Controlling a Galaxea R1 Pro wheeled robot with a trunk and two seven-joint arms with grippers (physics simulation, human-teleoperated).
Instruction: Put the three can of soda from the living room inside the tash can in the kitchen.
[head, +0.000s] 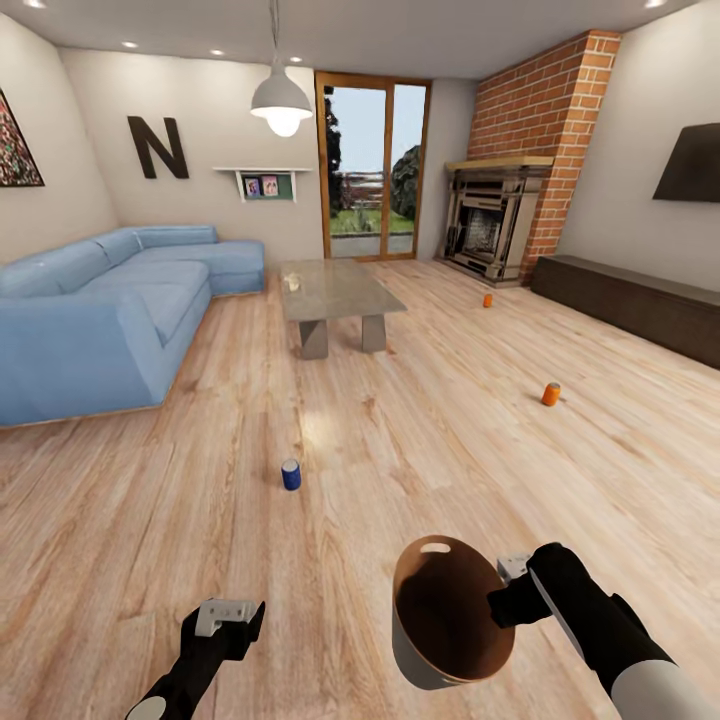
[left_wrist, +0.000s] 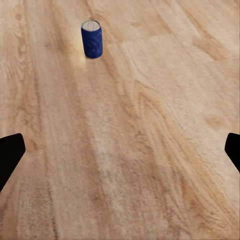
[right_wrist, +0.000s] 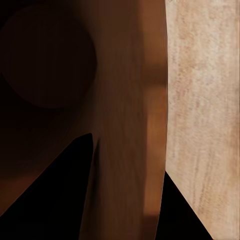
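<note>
**Living room stock: three cans on the floor, bin in your right hand**

1. Small round tapered bin, grey outside, brown inside (head: 450, 610). Carried by your right gripper (head: 503, 590), whose fingers pinch its rim wall, one inside and one outside; the right wrist view shows the brown wall running between the two dark fingers. It hangs low over the wooden plank floor (head: 420, 430), mouth tilted towards you, oval handle slot on the far rim. Likely light and stiff, but a rim pinch lets it swing, so move gently.

2. Dark blue cylindrical drink can (head: 291, 474). Upright on the floor, ahead of your left gripper (head: 232, 612) and a little towards the bin side, well apart from the fingers. Likely light, thin-walled and smooth: it will tip or roll at a nudge. Take it around the middle of the body, fingers on opposite sides, with a modest squeeze.

3. Two bright orange cylindrical drink cans, one nearer (head: 551, 394) and one farther (head: 488, 300), both far ahead of your right fingers, towards the red-brick fireplace (head: 495, 225). Same handling.

4. Left arm: low and forward, reaching out over the floor, fingers spread wide and holding nothing; in the left wrist view the blue can stands ahead between the two fingertips.

5. Right arm: bent inward across your front, wrist turned to the bin.
</note>
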